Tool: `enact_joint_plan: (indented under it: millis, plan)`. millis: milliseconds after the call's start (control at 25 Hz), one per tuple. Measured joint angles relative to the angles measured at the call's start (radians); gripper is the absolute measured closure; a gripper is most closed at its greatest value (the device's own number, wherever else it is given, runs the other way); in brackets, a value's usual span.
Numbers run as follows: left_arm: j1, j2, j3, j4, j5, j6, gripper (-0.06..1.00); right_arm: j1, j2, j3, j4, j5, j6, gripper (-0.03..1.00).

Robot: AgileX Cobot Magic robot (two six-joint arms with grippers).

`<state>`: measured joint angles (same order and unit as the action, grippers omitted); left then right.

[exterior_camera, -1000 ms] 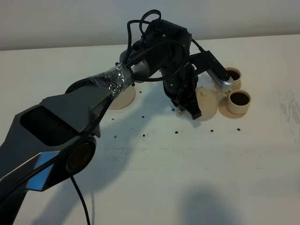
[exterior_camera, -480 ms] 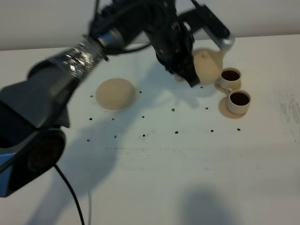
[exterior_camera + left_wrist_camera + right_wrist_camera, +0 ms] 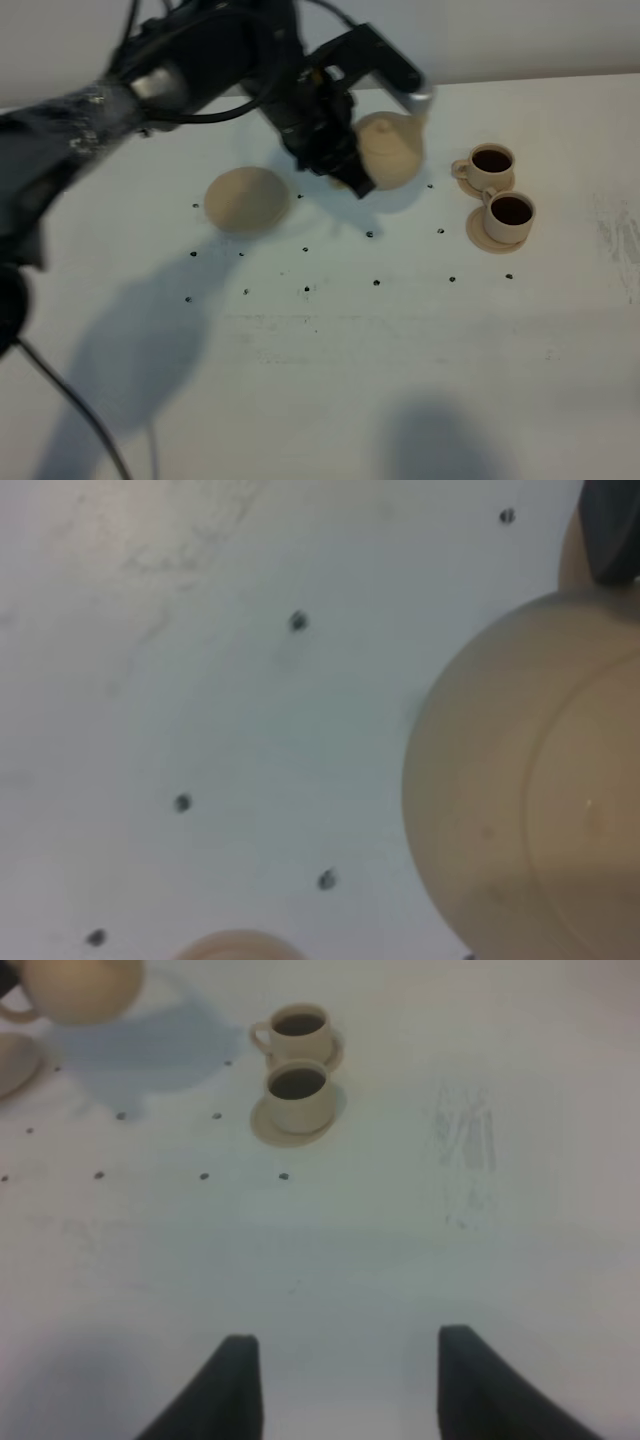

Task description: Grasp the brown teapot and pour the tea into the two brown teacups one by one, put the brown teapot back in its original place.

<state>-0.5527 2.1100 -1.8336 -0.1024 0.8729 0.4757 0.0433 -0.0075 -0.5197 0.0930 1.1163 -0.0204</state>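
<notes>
Teapot (image 3: 388, 150) is up off the counter (image 3: 400, 380), gripped by the left pincer (image 3: 345, 165), between the big saucer (image 3: 246, 198) and the two cups (image 3: 498, 190). It's pale tan, round, matte. Left wrist view shows the pot's bulging side (image 3: 540, 780) filling the right of the frame over small dark dots (image 3: 298, 621). Right wrist view shows both cups (image 3: 295, 1065) full of dark tea on their small saucers; the right pincer (image 3: 345, 1390) is open, holding nothing, well apart from them.
</notes>
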Motion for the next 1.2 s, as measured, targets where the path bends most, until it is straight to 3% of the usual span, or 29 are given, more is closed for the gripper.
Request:
enact_joint_plan:
  millis: [200, 560, 1200]
  plan:
    - [0.1, -0.13, 0.208, -0.027, -0.107, -0.002, 0.85, 0.0, 0.0, 0.0, 0.0, 0.0, 0.0, 0.57]
    - [0.249, -0.17, 0.299, -0.028, -0.076, -0.036, 0.85, 0.0, 0.0, 0.0, 0.0, 0.0, 0.0, 0.57]
    - [0.286, -0.081, 0.332, 0.016, -0.114, -0.088, 0.85, 0.0, 0.0, 0.0, 0.0, 0.0, 0.0, 0.57]
